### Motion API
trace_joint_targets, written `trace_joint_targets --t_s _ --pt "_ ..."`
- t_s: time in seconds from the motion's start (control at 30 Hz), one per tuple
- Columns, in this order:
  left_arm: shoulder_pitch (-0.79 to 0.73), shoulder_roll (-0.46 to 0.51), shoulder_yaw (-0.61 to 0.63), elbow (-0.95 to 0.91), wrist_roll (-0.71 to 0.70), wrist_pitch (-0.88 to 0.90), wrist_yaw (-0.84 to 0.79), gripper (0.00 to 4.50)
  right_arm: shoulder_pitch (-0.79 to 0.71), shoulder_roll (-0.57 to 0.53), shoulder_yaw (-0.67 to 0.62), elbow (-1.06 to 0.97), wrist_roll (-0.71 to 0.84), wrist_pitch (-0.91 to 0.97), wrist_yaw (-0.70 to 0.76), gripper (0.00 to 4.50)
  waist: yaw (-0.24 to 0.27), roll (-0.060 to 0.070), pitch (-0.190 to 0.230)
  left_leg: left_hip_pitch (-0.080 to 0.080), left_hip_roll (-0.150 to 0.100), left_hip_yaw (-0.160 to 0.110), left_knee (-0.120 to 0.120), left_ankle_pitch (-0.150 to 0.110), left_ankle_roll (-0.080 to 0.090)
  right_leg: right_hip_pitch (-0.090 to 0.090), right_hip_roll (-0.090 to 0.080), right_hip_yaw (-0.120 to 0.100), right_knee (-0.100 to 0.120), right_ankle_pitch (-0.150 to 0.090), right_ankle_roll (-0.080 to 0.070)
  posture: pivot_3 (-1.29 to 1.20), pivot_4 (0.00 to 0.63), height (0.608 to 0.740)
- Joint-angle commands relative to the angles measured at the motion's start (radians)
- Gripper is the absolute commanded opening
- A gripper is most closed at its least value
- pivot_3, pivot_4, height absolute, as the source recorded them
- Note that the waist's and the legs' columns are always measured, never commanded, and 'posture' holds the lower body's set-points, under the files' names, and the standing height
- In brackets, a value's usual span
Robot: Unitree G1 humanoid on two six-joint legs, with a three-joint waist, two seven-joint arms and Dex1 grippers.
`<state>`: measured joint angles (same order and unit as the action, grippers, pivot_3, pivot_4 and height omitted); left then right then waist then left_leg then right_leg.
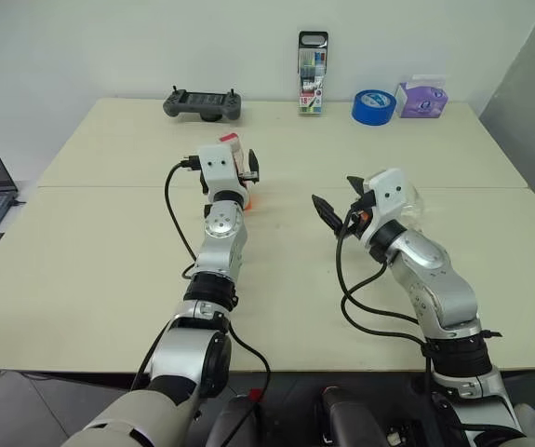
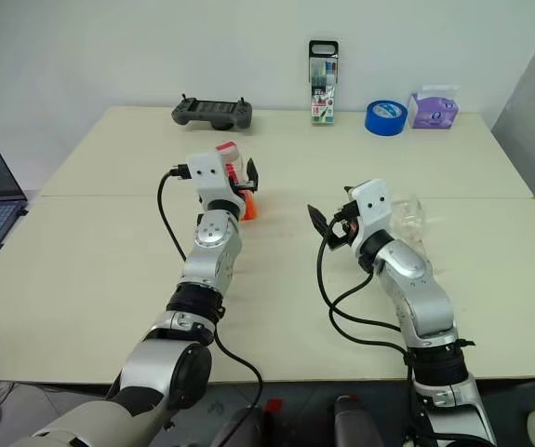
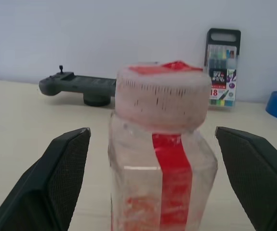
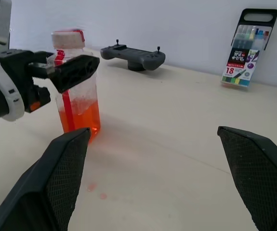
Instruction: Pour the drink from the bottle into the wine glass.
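On the table (image 1: 109, 279), bottle (image 4: 75, 96) between wide-open left claw (image 3: 152, 183) fingers, right claw (image 4: 152, 183) open, empty.

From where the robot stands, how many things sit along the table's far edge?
4: a game controller leftmost, a marker pack in the middle, then blue tape and a purple tissue pack rightmost.

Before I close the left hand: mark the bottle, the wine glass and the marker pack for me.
bottle (image 3: 162, 192), left wrist view, on the red label strip.
wine glass (image 2: 410, 214), right eye view, on the clear bowl beyond the right hand.
marker pack (image 1: 312, 74), left eye view, on its front, mid-height.
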<state>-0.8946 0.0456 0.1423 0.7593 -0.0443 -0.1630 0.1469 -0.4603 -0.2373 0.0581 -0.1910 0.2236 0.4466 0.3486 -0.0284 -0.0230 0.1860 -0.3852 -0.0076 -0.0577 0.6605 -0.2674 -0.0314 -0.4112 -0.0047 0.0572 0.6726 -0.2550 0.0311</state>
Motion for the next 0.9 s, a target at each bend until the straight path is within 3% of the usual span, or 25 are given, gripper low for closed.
trace_joint_targets --t_s 0.03,0.17,0.27,0.47,0.6,0.67,0.77,0.9 --pt "-0.047 0.016 0.007 0.052 0.006 -0.054 0.007 4.44 0.009 -0.007 -0.016 -0.059 0.006 0.002 0.001 4.5 0.0 0.0 0.0 0.0 0.0 0.0 0.0 0.0 0.0 0.0 0.0 0.0 0.0 0.0 0.0 0.0 0.15 0.74" --pt "-0.055 0.014 0.011 0.084 0.0 -0.085 0.005 4.44 0.026 -0.007 -0.017 -0.078 0.007 0.012 -0.003 4.5 0.0 0.0 0.0 0.0 0.0 0.0 0.0 0.0 0.0 0.0 0.0 -0.001 0.0 0.0 0.0 0.0 0.15 0.74" --pt "-0.051 0.01 0.01 0.077 -0.003 -0.095 -0.003 3.81 0.031 -0.003 -0.018 -0.087 0.006 0.017 -0.01 4.5 0.0 0.0 0.0 0.0 0.0 -0.001 0.0 0.0 0.0 0.0 0.0 -0.001 0.0 0.0 0.0 0.0 0.15 0.74" --pt "-0.063 0.021 0.005 0.088 0.011 -0.104 -0.005 1.95 0.029 0.002 -0.025 -0.093 0.01 0.021 -0.017 4.5 0.0 0.0 0.0 -0.001 0.0 -0.002 0.0 0.0 0.0 0.0 0.0 -0.002 0.001 0.0 0.0 0.0 0.15 0.74" --pt "-0.089 0.079 0.005 0.117 0.017 -0.139 -0.054 1.84 0.015 -0.015 -0.043 -0.12 0.014 0.042 -0.022 4.5 -0.001 0.0 0.0 -0.001 0.0 -0.003 0.0 0.0 0.0 0.0 0.0 -0.003 0.001 0.0 0.0 0.0 0.15 0.74" --pt "-0.096 0.118 0.015 0.11 -0.014 -0.147 -0.134 1.84 0.002 -0.029 -0.064 -0.165 0.027 0.086 -0.033 4.5 -0.002 0.0 0.0 -0.001 0.0 -0.003 0.0 0.0 0.0 -0.001 0.0 -0.004 0.001 0.0 0.0 0.0 0.15 0.74" --pt "-0.074 0.172 -0.015 0.048 -0.072 -0.139 -0.389 1.84 -0.044 -0.042 -0.081 -0.244 0.054 0.212 -0.06 4.5 -0.003 0.0 0.0 -0.007 0.0 -0.005 0.0 0.0 -0.001 -0.007 0.0 -0.005 0.004 0.0 0.0 0.0 0.15 0.74" --pt "0.09 0.227 -0.093 -0.249 -0.208 0.03 -0.757 1.84 -0.151 -0.038 -0.114 -0.344 0.175 0.448 -0.067 4.5 -0.003 0.0 0.0 -0.014 0.001 -0.013 0.001 0.004 -0.007 -0.012 -0.001 -0.013 0.006 0.0 -0.001 0.0 0.15 0.74"
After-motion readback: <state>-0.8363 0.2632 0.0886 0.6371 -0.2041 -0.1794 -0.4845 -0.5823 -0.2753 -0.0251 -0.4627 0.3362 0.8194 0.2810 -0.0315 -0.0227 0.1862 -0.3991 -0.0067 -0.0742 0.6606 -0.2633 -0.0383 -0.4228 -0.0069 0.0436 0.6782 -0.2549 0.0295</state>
